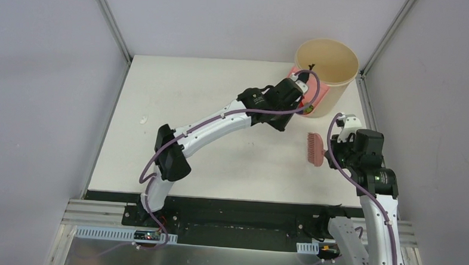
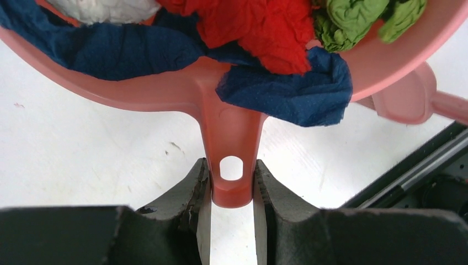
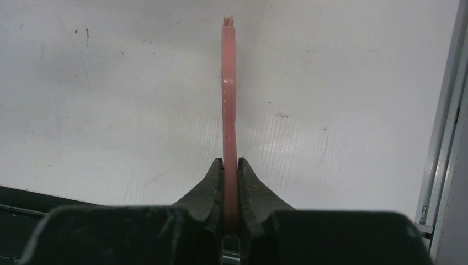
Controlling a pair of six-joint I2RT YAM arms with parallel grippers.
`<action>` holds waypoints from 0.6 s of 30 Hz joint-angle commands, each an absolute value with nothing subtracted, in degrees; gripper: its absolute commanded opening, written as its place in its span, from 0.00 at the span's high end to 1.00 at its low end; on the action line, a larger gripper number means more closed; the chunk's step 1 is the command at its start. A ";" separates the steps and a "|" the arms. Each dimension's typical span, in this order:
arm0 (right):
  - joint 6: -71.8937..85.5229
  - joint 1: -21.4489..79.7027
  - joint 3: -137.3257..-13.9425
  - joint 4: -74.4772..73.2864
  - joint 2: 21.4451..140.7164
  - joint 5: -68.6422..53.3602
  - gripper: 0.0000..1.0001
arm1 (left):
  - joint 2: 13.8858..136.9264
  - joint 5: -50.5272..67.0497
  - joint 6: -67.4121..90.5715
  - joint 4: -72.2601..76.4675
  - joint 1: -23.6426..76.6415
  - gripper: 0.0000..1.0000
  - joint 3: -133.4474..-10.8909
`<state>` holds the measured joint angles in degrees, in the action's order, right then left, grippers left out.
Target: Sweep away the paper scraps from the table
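My left gripper (image 1: 302,83) is shut on the handle of the pink dustpan (image 1: 313,102), which it holds up against the near left side of the beige bucket (image 1: 328,59). In the left wrist view the fingers (image 2: 193,185) clamp the handle's end (image 2: 230,138). The pan holds paper scraps: dark blue (image 2: 287,91), red (image 2: 259,27), green (image 2: 353,16) and white (image 2: 105,8). My right gripper (image 1: 333,146) is shut on the pink brush (image 1: 314,149) and holds it over the white table (image 1: 192,83). The brush shows edge-on in the right wrist view (image 3: 228,83).
A tiny white bit (image 1: 143,119) lies on the table's left part. Grey walls and metal posts close in the table on three sides. The table's black front edge (image 1: 217,203) runs along the arm bases. A pink shape (image 2: 408,99) shows beyond the pan's rim.
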<state>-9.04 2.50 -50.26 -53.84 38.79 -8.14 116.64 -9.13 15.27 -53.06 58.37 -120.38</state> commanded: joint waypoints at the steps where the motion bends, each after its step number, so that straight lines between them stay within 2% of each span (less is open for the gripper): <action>1: -7.12 0.12 -50.44 -48.90 37.86 -7.35 1.00 | 121.57 -10.07 11.17 -54.79 55.99 1.00 -133.31; 8: -7.29 -2.68 -50.11 -48.62 37.08 -7.81 1.00 | 129.35 -4.90 9.89 -53.76 51.63 1.00 -147.52; 18: -7.53 -5.19 -49.13 -47.28 35.10 -7.95 1.00 | 131.13 1.47 12.36 -45.58 46.76 1.00 -147.57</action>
